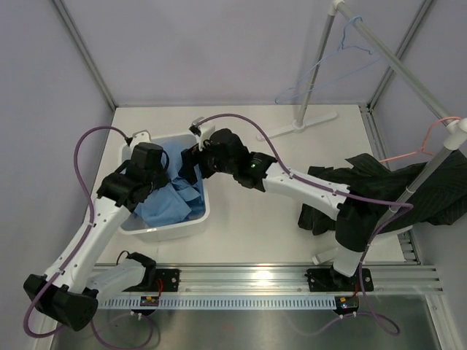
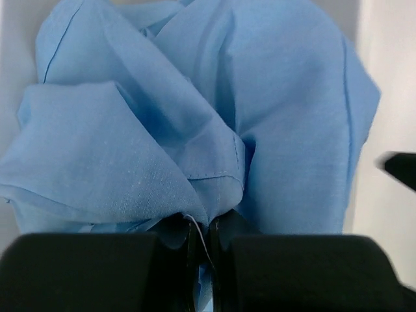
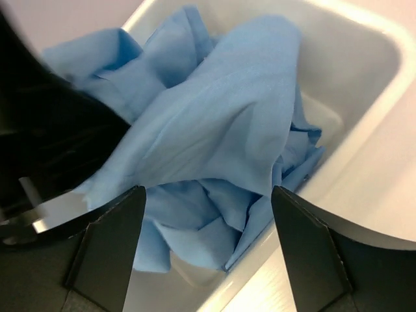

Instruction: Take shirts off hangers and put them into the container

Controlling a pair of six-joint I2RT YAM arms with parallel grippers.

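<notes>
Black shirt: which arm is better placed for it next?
Probably right: the right gripper has open, empty jaws and the black shirt lies on its side. The left gripper pinches the blue shirt.

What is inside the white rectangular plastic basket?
A crumpled light blue fabric shirt fills the basket, one fold pinched in the left hand; the right hand hangs open above. The shirt hides most of the floor, so anything underneath cannot be seen.

The crumpled light blue shirt (image 2: pixel 130 143) filled nearly the whole view. At the bottom edge, the left gripper (image 2: pixel 203 237) pinched a fold of it, jaws nearly together.
</notes>
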